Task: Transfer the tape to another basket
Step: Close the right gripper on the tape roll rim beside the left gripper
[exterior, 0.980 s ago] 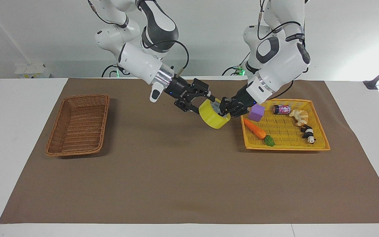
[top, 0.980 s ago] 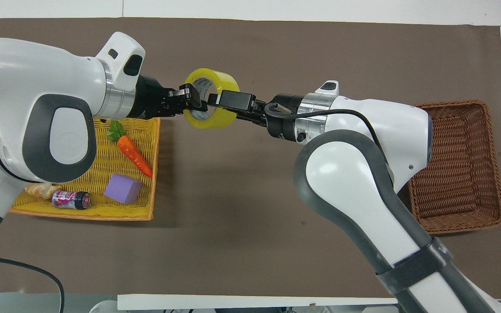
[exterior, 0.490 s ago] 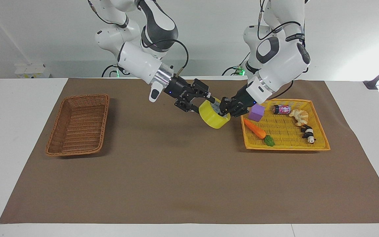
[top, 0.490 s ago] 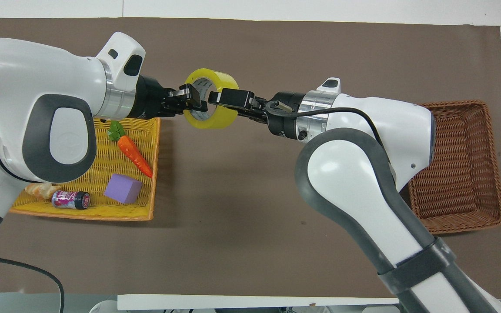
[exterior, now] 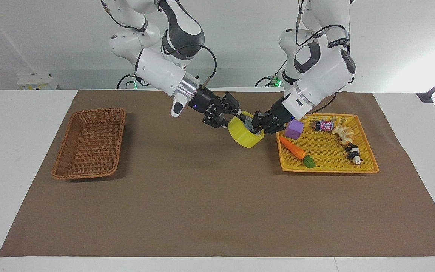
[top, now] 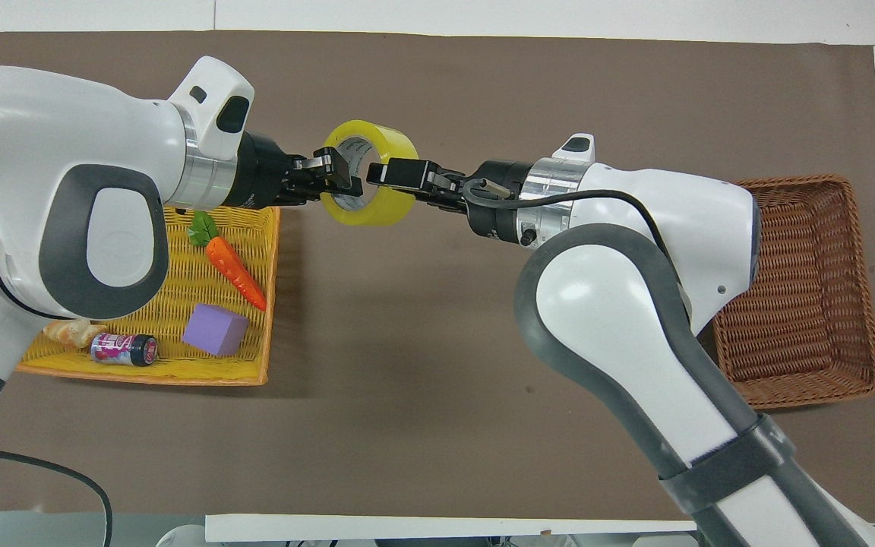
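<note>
The yellow tape (exterior: pixel 244 138) (top: pixel 386 214) hangs tilted in the air over the brown mat, beside the yellow tray's edge. My left gripper (exterior: pixel 257 127) (top: pixel 336 172) is shut on the roll's wall at the side toward the tray. My right gripper (exterior: pixel 240 116) (top: pixel 381 174) is shut on the wall at the other side, one finger across the roll's face. The brown wicker basket (exterior: pixel 66 148) (top: pixel 794 304) stands at the right arm's end of the table with nothing in it.
A yellow woven tray (exterior: pixel 327 153) (top: pixel 179 300) at the left arm's end holds a purple cube (exterior: pixel 295 129), a carrot (exterior: pixel 293 148), a small can (exterior: pixel 323 125), a pastry (exterior: pixel 344 133) and a panda toy (exterior: pixel 354 153).
My right gripper's fingers have closed onto the tape's wall. The roll has kept its place and tilt. My left gripper has kept its hold in place.
</note>
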Tool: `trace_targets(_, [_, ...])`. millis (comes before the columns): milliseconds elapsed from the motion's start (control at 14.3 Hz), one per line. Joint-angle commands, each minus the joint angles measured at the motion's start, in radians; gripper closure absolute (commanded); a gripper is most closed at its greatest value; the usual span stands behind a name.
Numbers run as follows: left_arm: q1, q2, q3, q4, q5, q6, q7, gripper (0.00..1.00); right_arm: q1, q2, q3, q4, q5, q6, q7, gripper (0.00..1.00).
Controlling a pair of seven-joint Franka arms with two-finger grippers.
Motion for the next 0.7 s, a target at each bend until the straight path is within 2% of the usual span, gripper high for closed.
trace_targets(0, [-0.016, -0.018, 0.014, -0.001, -0.020, -0.002, -0.005, 1.00, -0.013, 0.008, 0.000, 0.013, 0.001, -0.003, 0.008, 1.00])
trace_targets(70, [-0.016, -0.018, 0.014, -0.001, -0.020, -0.004, -0.004, 0.96, -0.013, 0.008, 0.000, 0.011, 0.001, -0.003, 0.008, 1.00])
trace_targets(140, [-0.014, -0.018, 0.014, 0.001, -0.019, -0.005, -0.004, 0.82, -0.013, 0.008, 0.000, 0.013, 0.001, -0.005, 0.008, 1.00])
trace_targets(210, [-0.014, -0.018, 0.014, 0.004, -0.016, -0.010, -0.004, 0.47, -0.013, 0.008, -0.001, 0.011, 0.001, -0.005, 0.008, 1.00])
trace_targets(280, [-0.016, -0.018, 0.014, 0.006, -0.014, -0.010, -0.008, 0.21, -0.014, 0.008, -0.001, 0.011, 0.001, -0.006, 0.008, 1.00])
trace_targets(350, [-0.016, -0.030, 0.012, 0.006, -0.011, -0.010, -0.029, 0.07, -0.019, 0.008, -0.001, 0.013, 0.001, -0.009, 0.008, 1.00])
trace_targets(420, [-0.023, -0.045, 0.014, 0.007, -0.008, -0.013, -0.075, 0.01, -0.022, 0.008, -0.001, 0.011, 0.001, -0.011, 0.006, 1.00])
trace_targets(630, [-0.014, -0.074, 0.021, 0.031, 0.036, -0.059, -0.080, 0.01, -0.034, 0.005, -0.001, 0.010, 0.001, -0.028, 0.006, 1.00])
